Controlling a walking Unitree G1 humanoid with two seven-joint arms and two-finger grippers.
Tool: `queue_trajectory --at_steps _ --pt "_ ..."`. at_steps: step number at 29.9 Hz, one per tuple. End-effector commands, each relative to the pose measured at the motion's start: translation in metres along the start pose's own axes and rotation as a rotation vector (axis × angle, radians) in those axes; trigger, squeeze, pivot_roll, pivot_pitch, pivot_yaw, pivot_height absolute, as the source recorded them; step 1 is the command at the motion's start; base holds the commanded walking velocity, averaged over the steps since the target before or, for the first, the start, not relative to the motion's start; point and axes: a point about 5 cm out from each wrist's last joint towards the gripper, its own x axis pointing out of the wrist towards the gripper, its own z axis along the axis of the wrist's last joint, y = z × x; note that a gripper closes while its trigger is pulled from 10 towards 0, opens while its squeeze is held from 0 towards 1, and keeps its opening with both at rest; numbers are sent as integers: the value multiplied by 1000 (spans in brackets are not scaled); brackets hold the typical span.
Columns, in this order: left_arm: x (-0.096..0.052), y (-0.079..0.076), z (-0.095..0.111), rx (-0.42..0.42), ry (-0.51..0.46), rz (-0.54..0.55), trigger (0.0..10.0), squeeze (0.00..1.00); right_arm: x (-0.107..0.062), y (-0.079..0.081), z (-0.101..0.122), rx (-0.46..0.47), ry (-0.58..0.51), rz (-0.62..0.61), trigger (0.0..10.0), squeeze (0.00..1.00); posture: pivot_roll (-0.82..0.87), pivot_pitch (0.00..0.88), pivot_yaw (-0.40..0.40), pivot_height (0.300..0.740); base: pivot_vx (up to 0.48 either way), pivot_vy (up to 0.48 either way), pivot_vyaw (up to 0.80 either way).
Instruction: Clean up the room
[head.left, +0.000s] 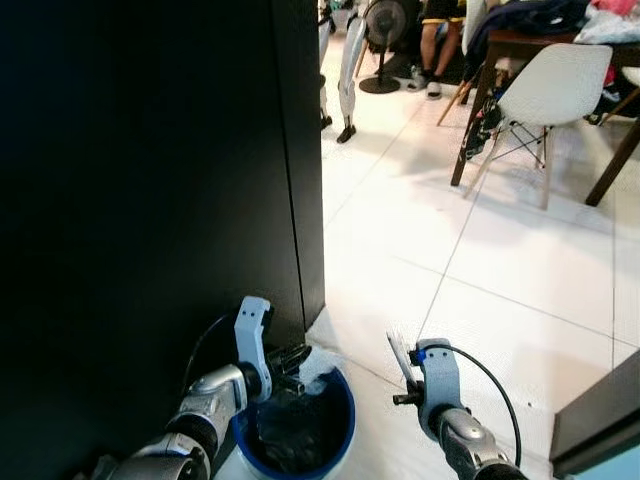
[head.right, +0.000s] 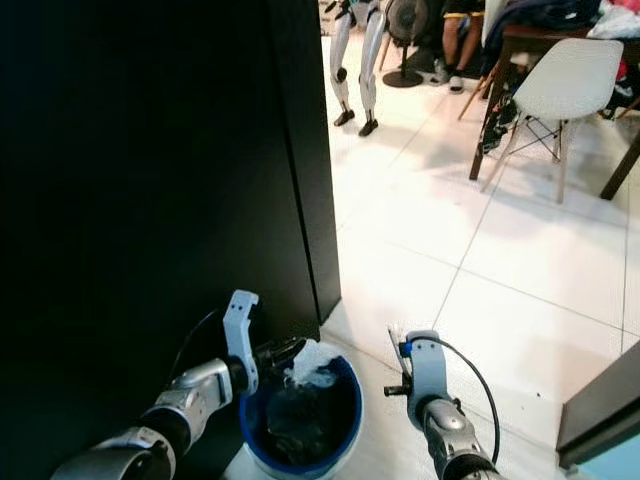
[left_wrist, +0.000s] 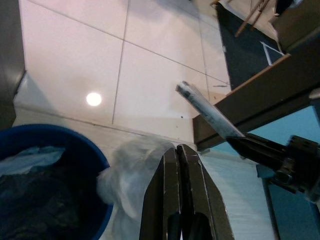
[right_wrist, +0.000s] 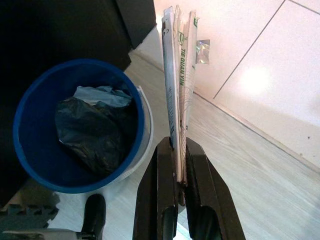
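A blue bin (head.left: 346, 425) lined with a black bag stands on the floor against a black cabinet. My left gripper (head.left: 296, 358) is at the bin's far rim, shut, with crumpled white plastic (left_wrist: 131, 172) draped over the rim beside its fingers. My right gripper (right_wrist: 178, 146), to the right of the bin, is shut on a long folded paper wrapper (right_wrist: 179, 75) with green print. The wrapper (head.left: 399, 351) sticks up and away from the gripper. In the left wrist view the blue bin (left_wrist: 50, 134) lies beside my shut fingers (left_wrist: 165, 200).
The tall black cabinet (head.left: 150, 200) walls off the left. A dark furniture corner (head.left: 600, 420) juts in at the lower right. Farther off are a white chair (head.left: 560, 90), a wooden table, a seated person's legs (head.left: 432, 55), a fan and another robot's legs (head.left: 350, 70). White tiles (head.left: 480, 260) lie between.
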Motion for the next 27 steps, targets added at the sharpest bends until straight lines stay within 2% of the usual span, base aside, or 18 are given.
queue_trajectory --at_steps 1,4,9,12,13,17,22,25,27 --pt "-9 12 -3 -41 7 69 10000 0 -2 2 -8 15 28 3 10000 0 -22 106 75 740 0 0 0" --pt "-12 15 -6 -31 28 98 10000 0 -2 2 -8 13 28 3 10000 0 -24 103 77 740 0 0 0" --pt "-17 18 -14 -49 51 136 10000 0 -2 0 -7 16 23 -1 10000 0 -29 100 78 740 157 -361 0" --pt "-25 32 -16 -33 54 325 10000 0 -2 0 -9 10 26 1 10000 0 -32 103 75 740 99 -90 0" --pt "-25 32 -16 -33 54 325 10000 0 -2 0 -9 10 26 1 10000 0 -32 103 75 740 0 0 0" --pt "-41 51 -14 -61 47 523 10000 0 -3 -1 -10 -4 28 3 10000 0 -39 112 75 740 0 0 0" --pt "-48 59 -15 -76 60 591 10000 0 -4 -4 -10 -1 23 -3 10000 0 -41 116 77 740 0 0 0" --pt "-51 63 -10 -29 58 613 10000 0 -4 -6 -9 2 17 -8 10000 0 -47 124 79 740 0 0 0" --pt "-51 63 -10 -29 58 613 10000 0 -4 -6 -9 2 17 -8 10000 0 -47 124 79 740 0 0 0"
